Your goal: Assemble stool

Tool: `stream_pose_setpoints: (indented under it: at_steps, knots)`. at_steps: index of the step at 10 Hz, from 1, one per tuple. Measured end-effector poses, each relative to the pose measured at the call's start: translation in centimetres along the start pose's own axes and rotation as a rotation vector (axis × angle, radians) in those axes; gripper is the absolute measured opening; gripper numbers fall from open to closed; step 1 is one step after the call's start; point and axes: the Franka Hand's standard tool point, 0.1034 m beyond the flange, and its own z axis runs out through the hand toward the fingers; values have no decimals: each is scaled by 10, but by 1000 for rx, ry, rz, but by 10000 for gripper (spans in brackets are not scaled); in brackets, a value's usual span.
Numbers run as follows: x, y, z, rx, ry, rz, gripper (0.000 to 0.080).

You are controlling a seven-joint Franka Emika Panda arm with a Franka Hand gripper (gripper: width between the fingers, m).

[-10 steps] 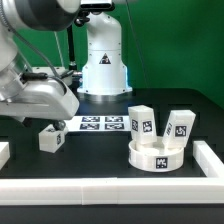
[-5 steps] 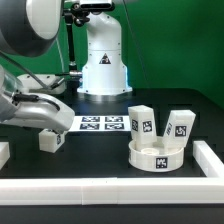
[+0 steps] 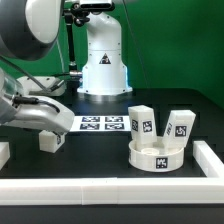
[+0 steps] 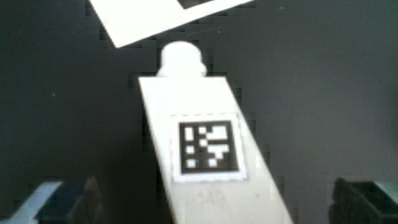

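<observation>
Over lone stool leg [image 4: 199, 130] near marker board [image 3: 100, 123]: end effector [image 4: 214, 200] wide, fingers [image 4: 63, 200] clear of leg.

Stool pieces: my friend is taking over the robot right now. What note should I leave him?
Gripper: open, holding nothing, hovering over the first leg with its jaws either side of it.
Round seat: toward the exterior view's right, with a second leg and a third leg standing in it.
Done: the second and third legs are fitted.
Left: grasp the first leg, fit it to the seat.
</observation>
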Motion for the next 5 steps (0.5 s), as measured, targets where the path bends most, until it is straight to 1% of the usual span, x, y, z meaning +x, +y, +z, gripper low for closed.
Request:
stream_pose_setpoints:
  at_steps: [1,2,3,5]
  knots:
    - [-2,3,5,3,-48,7,649]
    - [-1,5,9,2,-104,16,649]
    - [6,5,12,-5,-95,15,649]
    - [9,3,16,-11,-85,12,649]
